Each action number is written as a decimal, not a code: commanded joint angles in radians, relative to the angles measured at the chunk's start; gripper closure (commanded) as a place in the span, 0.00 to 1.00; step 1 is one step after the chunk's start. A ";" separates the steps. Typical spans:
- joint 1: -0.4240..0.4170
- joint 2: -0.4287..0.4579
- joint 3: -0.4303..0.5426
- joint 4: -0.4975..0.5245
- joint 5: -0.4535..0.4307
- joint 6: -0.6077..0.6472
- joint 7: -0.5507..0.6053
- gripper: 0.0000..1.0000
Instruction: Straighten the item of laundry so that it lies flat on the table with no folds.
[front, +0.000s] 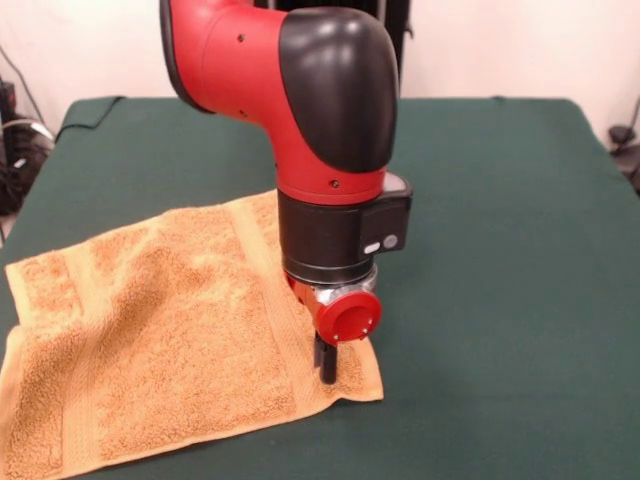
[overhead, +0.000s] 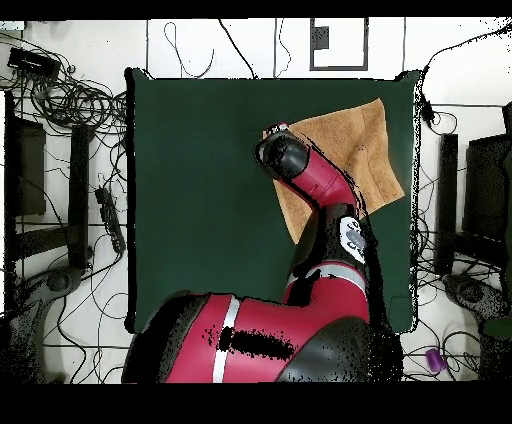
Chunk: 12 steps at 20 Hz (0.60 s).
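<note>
The orange-tan towel (front: 170, 330) lies spread on the dark green table (front: 500, 200), at the near left in the front view. It is turned at an angle and has soft wrinkles. A woven band runs near its right edge. My gripper (front: 327, 370) points straight down at the towel's near right corner and touches or nearly touches it. In the overhead view the towel (overhead: 355, 150) lies at the table's (overhead: 200, 180) upper right, and my arm covers its lower left part and hides the gripper.
The towel's left part reaches the table's left edge in the front view. A dark cable (front: 90, 108) lies at the table's far left corner. Cables and equipment (overhead: 70, 100) surround the table on the floor.
</note>
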 joint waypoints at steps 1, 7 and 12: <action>0.065 0.093 0.172 0.019 0.070 -0.034 0.226 1.00; 0.088 0.102 0.156 0.000 0.083 -0.018 0.233 1.00; 0.109 0.110 0.139 -0.015 0.095 -0.006 0.244 1.00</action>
